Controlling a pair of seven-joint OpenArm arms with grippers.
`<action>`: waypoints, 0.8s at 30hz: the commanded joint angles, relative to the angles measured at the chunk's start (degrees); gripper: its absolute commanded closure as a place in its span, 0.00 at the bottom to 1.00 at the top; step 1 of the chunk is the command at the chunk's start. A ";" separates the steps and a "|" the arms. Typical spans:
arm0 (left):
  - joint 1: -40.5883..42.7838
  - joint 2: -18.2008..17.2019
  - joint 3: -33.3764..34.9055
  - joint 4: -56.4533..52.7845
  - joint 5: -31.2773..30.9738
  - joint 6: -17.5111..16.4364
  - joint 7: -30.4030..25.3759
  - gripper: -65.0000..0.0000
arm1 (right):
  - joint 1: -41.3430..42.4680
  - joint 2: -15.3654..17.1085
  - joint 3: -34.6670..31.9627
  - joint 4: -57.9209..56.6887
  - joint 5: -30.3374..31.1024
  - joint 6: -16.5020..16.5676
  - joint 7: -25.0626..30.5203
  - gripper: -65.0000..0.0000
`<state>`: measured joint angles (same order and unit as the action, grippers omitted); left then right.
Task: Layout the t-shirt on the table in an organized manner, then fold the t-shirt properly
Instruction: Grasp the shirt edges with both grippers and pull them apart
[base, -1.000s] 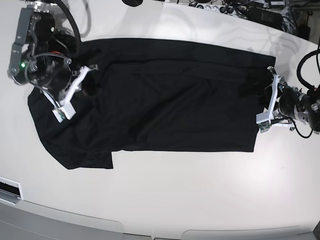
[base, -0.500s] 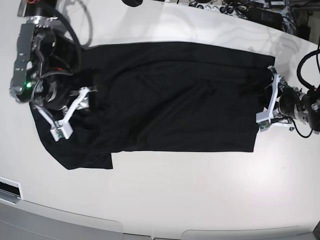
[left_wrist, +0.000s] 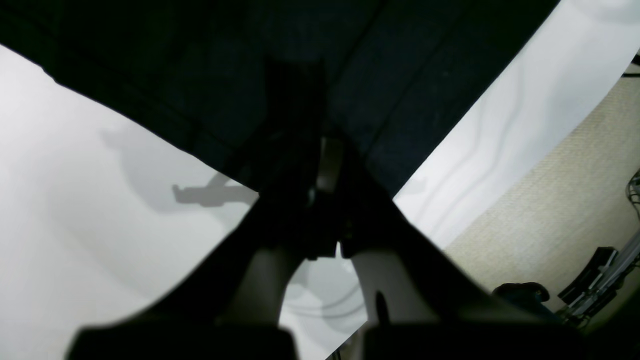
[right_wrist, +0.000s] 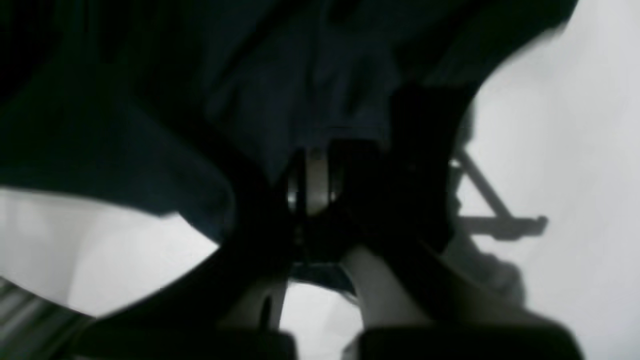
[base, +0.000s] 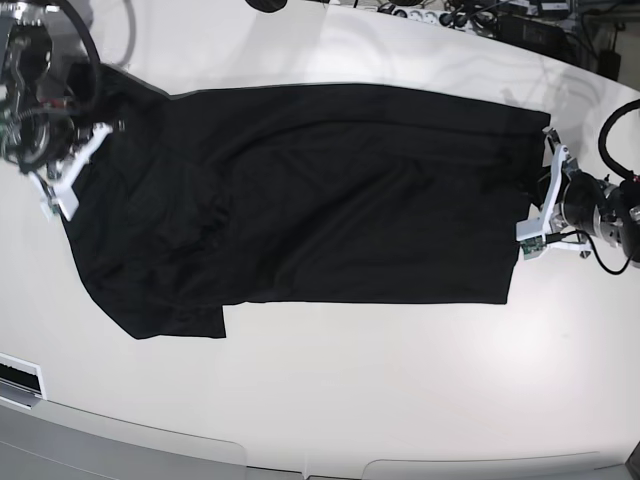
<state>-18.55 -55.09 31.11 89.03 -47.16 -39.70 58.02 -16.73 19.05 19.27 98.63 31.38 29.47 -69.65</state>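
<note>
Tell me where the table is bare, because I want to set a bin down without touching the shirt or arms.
The widest bare stretch of the table lies between the t-shirt hem side and the near edge. A narrower strip runs behind the shirt, bordered by cables. Both ends are crowded: the right gripper and left gripper sit at the shirt's edges.

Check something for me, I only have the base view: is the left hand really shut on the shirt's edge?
Observer: No. In the left wrist view the left hand is shut, but with nothing at its tips.
Operator: And the right hand?
Observer: Its wrist view is blurred, but the right hand is shut too, with fabric bunched at its tips.
Operator: What's past the left hand?
Observer: The table edge, with beige floor beyond.
</note>
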 joint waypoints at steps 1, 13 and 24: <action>-0.26 -1.09 -0.70 0.46 -0.31 -0.30 -0.61 1.00 | -1.62 0.79 0.28 1.01 0.07 0.63 2.32 1.00; 7.85 1.84 -0.70 0.22 8.15 0.66 -8.35 1.00 | -8.33 -0.24 0.02 -1.77 -5.95 -0.92 15.21 1.00; 8.04 12.15 -0.72 -19.26 16.31 8.20 -14.38 1.00 | -6.34 -1.79 -0.63 -10.21 -7.30 3.56 17.40 1.00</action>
<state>-10.50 -42.72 30.13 70.26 -34.79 -34.06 41.52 -22.72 16.95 18.55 88.29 24.45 32.97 -51.16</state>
